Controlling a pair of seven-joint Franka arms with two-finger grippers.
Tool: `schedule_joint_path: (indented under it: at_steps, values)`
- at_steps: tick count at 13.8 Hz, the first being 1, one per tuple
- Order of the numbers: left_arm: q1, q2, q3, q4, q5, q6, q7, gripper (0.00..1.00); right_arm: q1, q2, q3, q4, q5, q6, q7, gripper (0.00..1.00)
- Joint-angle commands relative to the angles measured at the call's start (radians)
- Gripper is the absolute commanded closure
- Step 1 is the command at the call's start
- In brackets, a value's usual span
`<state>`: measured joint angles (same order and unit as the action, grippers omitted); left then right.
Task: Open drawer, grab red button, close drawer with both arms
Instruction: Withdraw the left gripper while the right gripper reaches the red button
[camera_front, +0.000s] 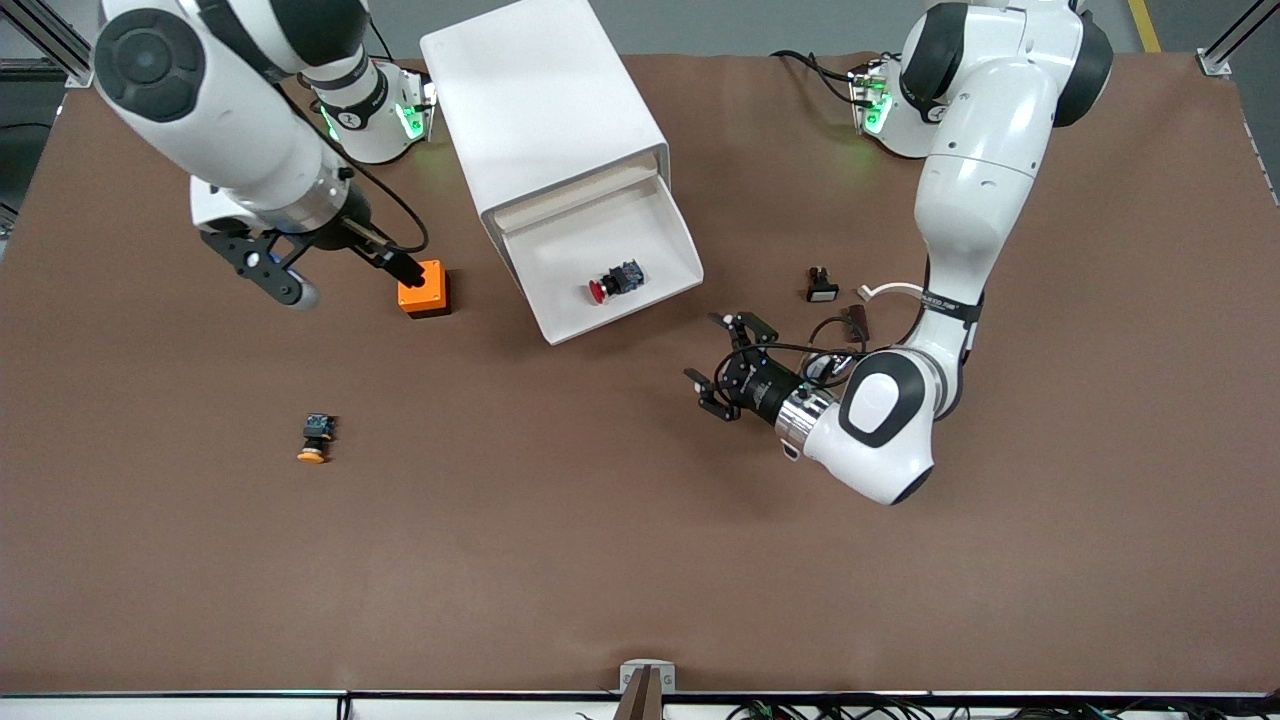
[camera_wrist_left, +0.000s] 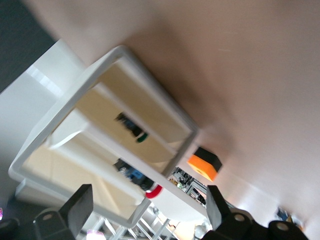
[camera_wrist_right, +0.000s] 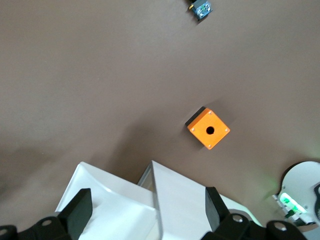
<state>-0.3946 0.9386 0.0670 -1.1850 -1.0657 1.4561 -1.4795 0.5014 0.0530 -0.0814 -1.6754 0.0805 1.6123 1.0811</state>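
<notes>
— Left hand (camera_front: 722, 368): fingers spread, empty, low over the bench just off the open drawer (camera_front: 640, 232). Right hand (camera_front: 330, 262), also open, moves high up near the orange cube (camera_front: 424, 289).
— And the button (camera_front: 613, 281)?
— Lying in the drawer tray, cap toward the camera; left is nearer.

A robotics lab: two white arms (camera_front: 960, 200) bolted at a brown-covered table (camera_front: 640, 560) with aluminium framing.
</notes>
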Motion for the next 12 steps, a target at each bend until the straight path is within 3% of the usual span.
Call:
schedule_joint_path:
  at_steps: [1,5,12]
  values:
    - [-0.067,-0.063,0.069,0.007,0.085,0.099,0.215,0.01,0.042,-0.007,-0.011,-0.027,0.010,0.040,0.083,0.00]
    - [-0.099,-0.136,0.070,0.004,0.291,0.240,0.462,0.01,0.083,-0.001,-0.011,-0.037,0.010,0.076,0.173,0.00]
    - [-0.122,-0.233,0.062,-0.001,0.669,0.418,0.578,0.01,0.169,0.027,-0.011,-0.063,0.002,0.170,0.342,0.00]
